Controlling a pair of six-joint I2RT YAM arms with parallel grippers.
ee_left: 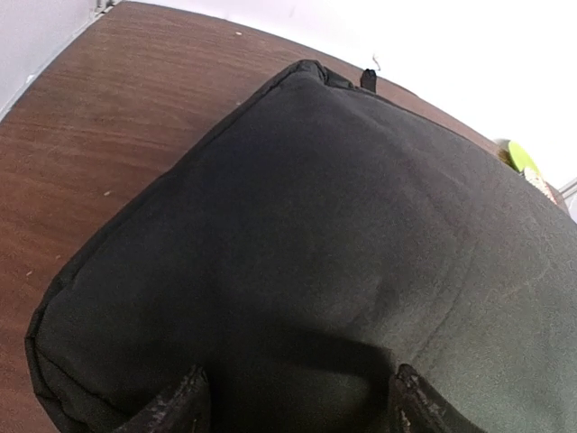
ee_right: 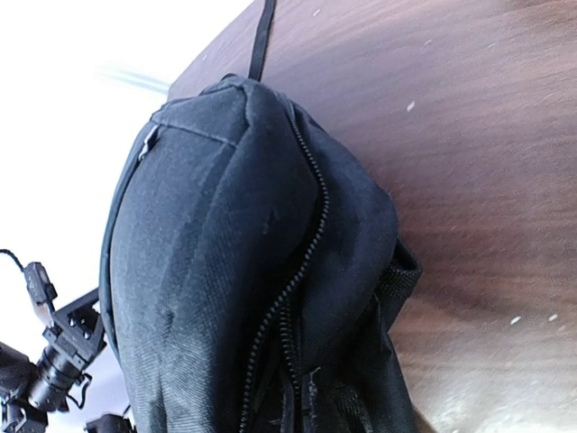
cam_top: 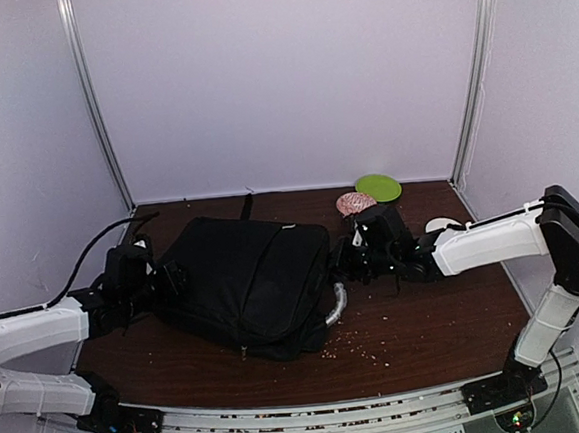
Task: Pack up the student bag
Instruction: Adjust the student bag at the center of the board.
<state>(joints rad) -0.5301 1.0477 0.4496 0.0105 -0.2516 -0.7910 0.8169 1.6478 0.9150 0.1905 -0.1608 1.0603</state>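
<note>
you have a dark brown wooden worktop (cam_top: pixel 428 316), and the student bag (cam_top: pixel 244 280) lies flat on it, left of centre, by far the biggest thing there. the bag is black soft fabric, plump and roughly rectangular, with a silvery-grey handle (cam_top: pixel 337 306) curling out at its right end and a thin black strap (cam_top: pixel 247 206) trailing off its far edge. your left end effector (ee_left: pixel 297 410) sits at the bag's left end, its fingers apart with the fabric between them. your right end effector (cam_top: pixel 345 262) is at the bag's right end, closed together by the zip (ee_right: pixel 311 225); you cannot tell whether it pinches anything. behind it lie a green plate (cam_top: pixel 378 187), a pinkish patterned thing (cam_top: pixel 355 203) just beside that, and pale crumbs (cam_top: pixel 365 343) scattered near the handle.
</note>
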